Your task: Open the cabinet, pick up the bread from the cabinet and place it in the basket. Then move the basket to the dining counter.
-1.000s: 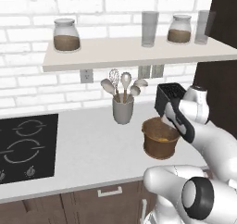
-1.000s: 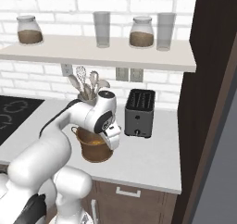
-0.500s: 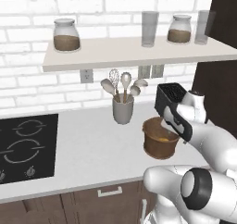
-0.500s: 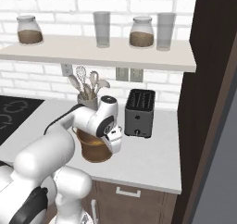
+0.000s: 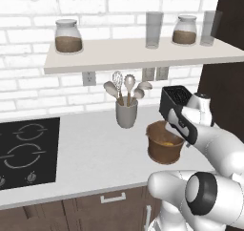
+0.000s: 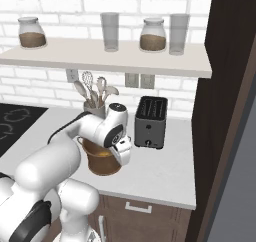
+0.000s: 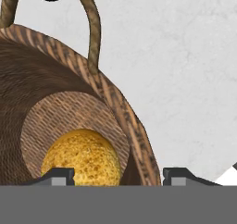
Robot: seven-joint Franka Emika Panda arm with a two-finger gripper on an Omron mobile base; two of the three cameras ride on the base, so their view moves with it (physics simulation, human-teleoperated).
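The brown woven basket [image 5: 162, 152] [image 6: 98, 162] stands on the white counter in front of the toaster. The golden bread [image 7: 81, 156] [image 5: 167, 143] lies on its floor. My gripper [image 7: 118, 176] [image 6: 120, 162] points down over the basket's right-hand rim [image 7: 127, 114]. One fingertip [image 7: 58, 174] sits inside above the bread and the other [image 7: 178, 174] outside over the counter. The jaws stand apart, straddling the rim without pinching it. A rope handle [image 7: 94, 31] arches up from the rim further along. The cabinet door is below the counter.
A grey utensil cup [image 5: 126, 113] stands just left of the basket, a black toaster [image 6: 151, 122] behind it. The cooktop [image 5: 24, 151] lies far left. A shelf [image 5: 138, 53] with jars and glasses hangs overhead. A tall dark cabinet [image 6: 230, 111] walls the right side.
The hand has sunk a little toward the basket's rim, and its jaws have drawn closer together. The basket and bread have not moved.
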